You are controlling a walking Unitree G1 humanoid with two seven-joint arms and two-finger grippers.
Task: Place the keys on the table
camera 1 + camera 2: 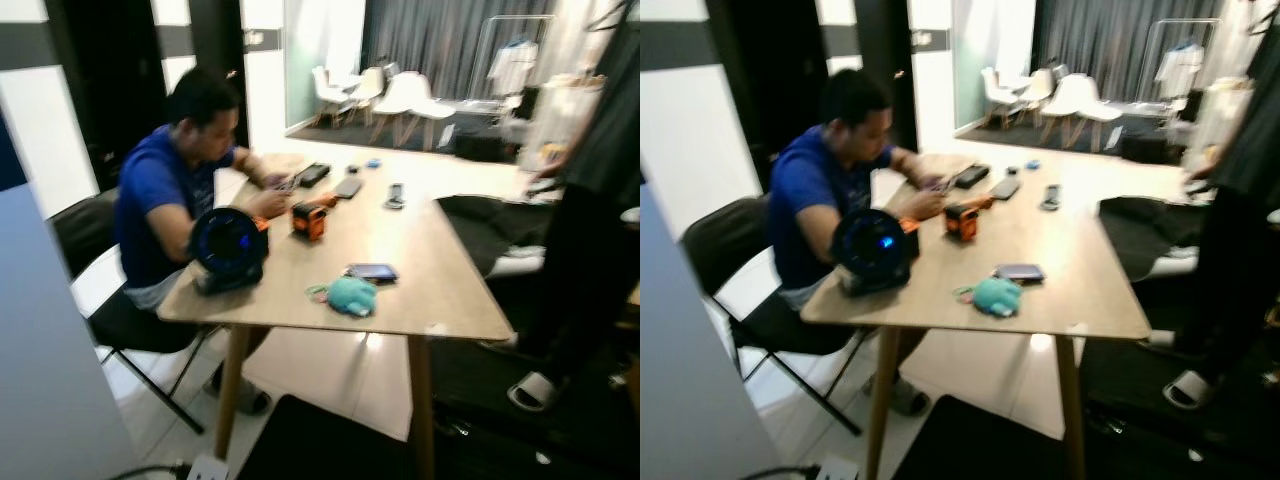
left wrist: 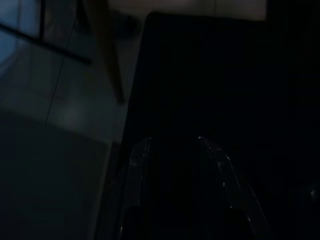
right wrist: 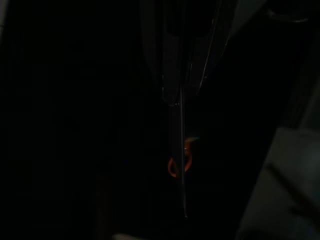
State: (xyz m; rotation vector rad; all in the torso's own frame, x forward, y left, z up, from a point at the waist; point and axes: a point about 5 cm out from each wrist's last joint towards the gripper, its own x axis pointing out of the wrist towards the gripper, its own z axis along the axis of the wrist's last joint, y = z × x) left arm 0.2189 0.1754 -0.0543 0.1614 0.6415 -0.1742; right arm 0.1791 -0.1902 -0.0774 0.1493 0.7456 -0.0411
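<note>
Right gripper (image 3: 176,150) hung closed on one orange-ringed set of keys (image 3: 179,162) in darkness. Left gripper (image 2: 172,150) hung with fingers apart. One person (image 1: 175,190) sat at one wooden table (image 1: 430,290).

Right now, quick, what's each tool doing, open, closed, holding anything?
Left tool: open, holding nothing, hanging over the dark floor.
Right tool: closed on a small orange ring, apparently the keys; too dark to be sure.

Both head views look soft to me; the small dark things far down the table (image 1: 420,290) I can't identify. A standing person (image 1: 590,200) is cut by the frame edge. My right wrist view is nearly black: just an orange ring (image 3: 179,164), unclear what.
</note>
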